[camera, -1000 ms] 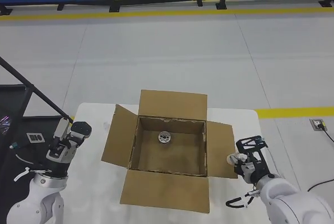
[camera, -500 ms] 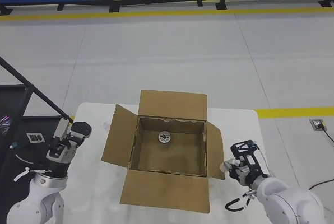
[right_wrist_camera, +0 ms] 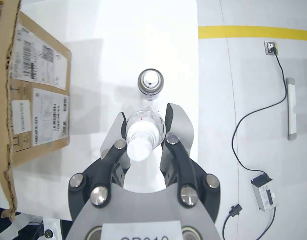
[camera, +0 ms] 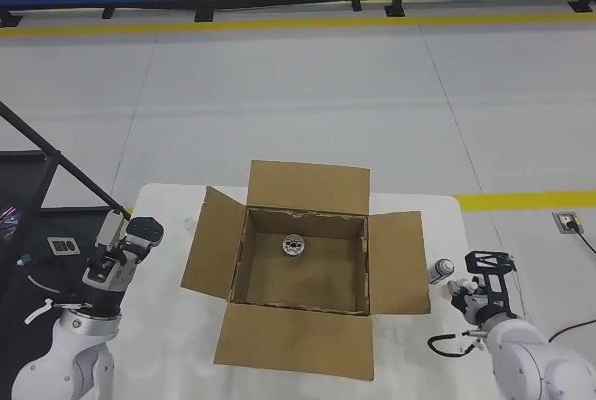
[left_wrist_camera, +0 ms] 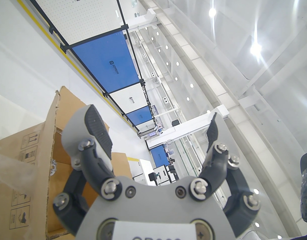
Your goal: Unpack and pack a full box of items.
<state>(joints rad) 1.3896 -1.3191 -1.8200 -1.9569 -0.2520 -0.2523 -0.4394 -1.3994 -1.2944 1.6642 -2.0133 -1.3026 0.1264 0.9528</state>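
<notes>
1. The clear bottle [right_wrist_camera: 144, 126], upright with its white cap on top, is pinched at its shoulder by the right fingers [right_wrist_camera: 174, 122] over the counter [right_wrist_camera: 105, 58], just beside a standing can [right_wrist_camera: 150, 82].
2. It looks light, smooth and squashy; a gentle hold on the body seems safest.
3. The left fingers [left_wrist_camera: 97, 126] are spread, holding nothing.
4. The open box [camera: 308, 190] holds one small round part [camera: 294, 243].

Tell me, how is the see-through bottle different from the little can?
The bottle is clear with a white cap; the can is grey with a silvery top. The right gripper grips the bottle; the can stands free on the table. Both are upright, side by side.
</notes>
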